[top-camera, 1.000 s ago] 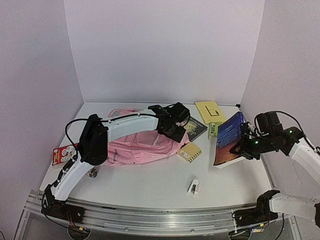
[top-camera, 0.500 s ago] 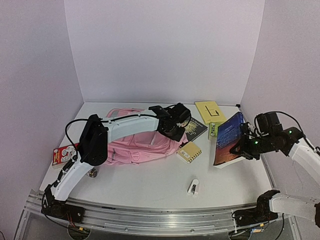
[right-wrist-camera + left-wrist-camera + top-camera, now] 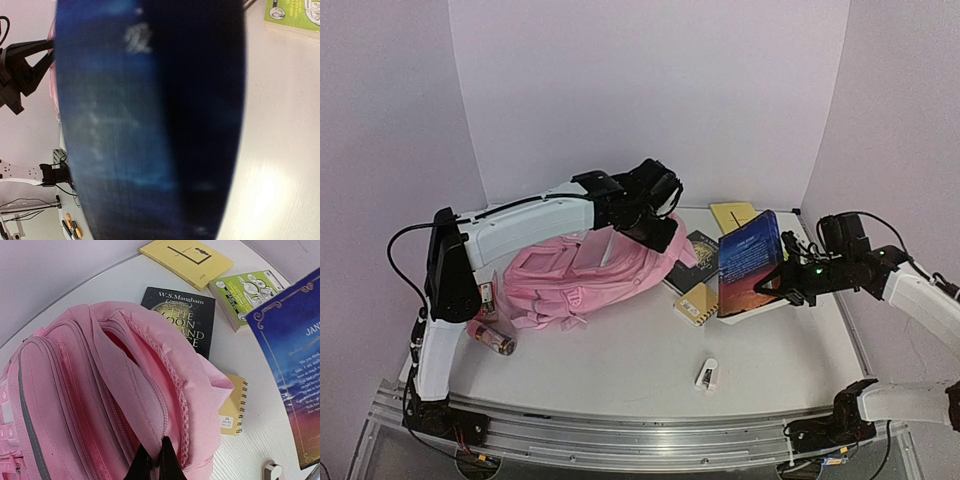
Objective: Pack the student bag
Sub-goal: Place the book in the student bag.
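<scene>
While your left gripper (image 3: pixel 155 463) pinches the bag (image 3: pixel 585 275) by its rim, left of centre on the table (image 3: pixel 620 370), and your right gripper (image 3: pixel 790 284) clamps the blue book (image 3: pixel 750 262) upright nearby, hold the mouth taut and wide, then slide the book in edge-first

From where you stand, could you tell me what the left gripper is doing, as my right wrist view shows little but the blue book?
Observer: The left gripper is shut on the pink backpack's top edge, holding it raised.
Operator: Thank you. Is the bag open?
Observer: Yes, its main compartment gapes open beside that pinched edge.
Operator: What lies near my book's lower edge?
Observer: A yellow spiral notebook lies on the table, between the blue book and the backpack.
</scene>
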Controlling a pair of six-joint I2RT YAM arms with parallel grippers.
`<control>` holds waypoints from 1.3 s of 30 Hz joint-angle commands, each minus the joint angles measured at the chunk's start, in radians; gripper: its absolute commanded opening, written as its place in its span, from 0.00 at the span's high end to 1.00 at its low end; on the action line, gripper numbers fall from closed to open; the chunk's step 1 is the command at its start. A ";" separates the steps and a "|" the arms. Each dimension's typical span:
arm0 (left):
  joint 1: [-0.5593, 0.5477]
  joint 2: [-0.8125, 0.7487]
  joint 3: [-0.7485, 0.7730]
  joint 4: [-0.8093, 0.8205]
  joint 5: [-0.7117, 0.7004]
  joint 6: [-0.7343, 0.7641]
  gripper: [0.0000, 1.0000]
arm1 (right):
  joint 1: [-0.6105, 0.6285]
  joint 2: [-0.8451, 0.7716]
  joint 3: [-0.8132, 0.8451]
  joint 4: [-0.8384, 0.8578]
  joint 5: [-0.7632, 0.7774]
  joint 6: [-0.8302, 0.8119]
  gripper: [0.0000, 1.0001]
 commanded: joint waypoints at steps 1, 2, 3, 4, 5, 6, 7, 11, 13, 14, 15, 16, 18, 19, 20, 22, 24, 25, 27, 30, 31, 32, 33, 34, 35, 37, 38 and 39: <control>-0.007 -0.067 -0.053 0.112 0.094 0.003 1.00 | 0.001 0.001 0.085 0.228 -0.099 -0.006 1.00; -0.007 -0.056 -0.062 0.111 0.109 -0.004 1.00 | 0.000 0.003 0.080 0.228 -0.096 -0.004 1.00; -0.007 -0.044 -0.071 0.110 0.129 -0.009 1.00 | 0.001 0.004 0.076 0.228 -0.092 -0.002 1.00; -0.007 -0.033 -0.080 0.109 0.152 -0.014 1.00 | 0.001 0.005 0.071 0.227 -0.090 0.000 1.00; -0.007 -0.021 -0.089 0.110 0.180 -0.018 1.00 | 0.001 0.006 0.067 0.227 -0.089 0.002 1.00; -0.007 -0.009 -0.102 0.113 0.214 -0.018 1.00 | 0.001 0.006 0.064 0.228 -0.089 0.004 1.00; -0.011 0.000 -0.114 0.118 0.232 -0.017 1.00 | 0.001 0.006 0.060 0.227 -0.089 0.005 1.00; -0.034 0.046 -0.133 0.106 0.229 -0.012 1.00 | 0.001 -0.002 0.046 0.226 -0.077 0.005 1.00; -0.049 0.061 -0.134 0.091 0.197 -0.005 1.00 | 0.001 -0.006 0.042 0.225 -0.072 0.003 1.00; -0.057 0.065 -0.134 0.081 0.174 -0.002 0.98 | 0.001 -0.007 0.042 0.224 -0.070 0.002 1.00; -0.064 0.070 -0.132 0.070 0.146 0.002 0.95 | 0.001 -0.008 0.041 0.223 -0.068 0.000 1.00; -0.071 0.072 -0.131 0.054 0.112 0.003 0.89 | 0.001 -0.010 0.041 0.223 -0.066 -0.002 1.00; -0.084 0.074 -0.131 0.024 0.063 0.004 0.78 | 0.001 -0.011 0.041 0.221 -0.067 -0.005 1.00; -0.090 0.073 -0.135 0.009 0.036 0.006 0.73 | 0.001 -0.010 0.042 0.221 -0.068 -0.007 1.00; -0.096 0.070 -0.139 -0.006 0.003 0.005 0.69 | 0.001 -0.009 0.042 0.221 -0.069 -0.009 1.00; -0.109 0.061 -0.151 -0.036 -0.032 -0.004 0.62 | 0.001 -0.007 0.041 0.219 -0.069 -0.013 1.00; -0.118 0.044 -0.175 -0.053 -0.041 -0.008 0.59 | 0.001 -0.005 0.041 0.219 -0.070 -0.016 1.00; -0.122 0.034 -0.192 -0.052 -0.037 -0.010 0.58 | 0.001 -0.004 0.041 0.219 -0.071 -0.017 1.00; -0.124 0.019 -0.225 -0.050 -0.014 -0.018 0.62 | 0.001 -0.002 0.039 0.220 -0.072 -0.018 1.00; -0.125 0.013 -0.247 -0.060 -0.004 -0.046 0.75 | 0.001 -0.002 0.036 0.220 -0.071 -0.021 1.00; -0.126 0.014 -0.247 -0.069 -0.009 -0.056 0.82 | 0.001 -0.003 0.035 0.219 -0.071 -0.021 1.00; -0.126 0.014 -0.246 -0.077 -0.020 -0.065 0.91 | 0.002 -0.003 0.035 0.218 -0.072 -0.021 1.00; -0.126 0.014 -0.241 -0.085 -0.028 -0.074 0.96 | 0.002 -0.003 0.035 0.218 -0.073 -0.021 1.00; -0.126 0.013 -0.234 -0.093 -0.034 -0.083 0.99 | 0.001 -0.003 0.035 0.218 -0.073 -0.021 1.00; -0.125 0.009 -0.224 -0.097 -0.025 -0.090 1.00 | 0.001 -0.002 0.036 0.218 -0.075 -0.021 1.00; -0.126 -0.012 -0.220 -0.089 0.000 -0.094 1.00 | 0.001 -0.001 0.038 0.218 -0.082 -0.025 1.00; -0.126 -0.028 -0.221 -0.083 0.008 -0.096 1.00 | 0.001 0.000 0.040 0.218 -0.088 -0.027 1.00; -0.126 -0.046 -0.224 -0.073 0.009 -0.099 1.00 | 0.002 0.001 0.044 0.218 -0.099 -0.032 1.00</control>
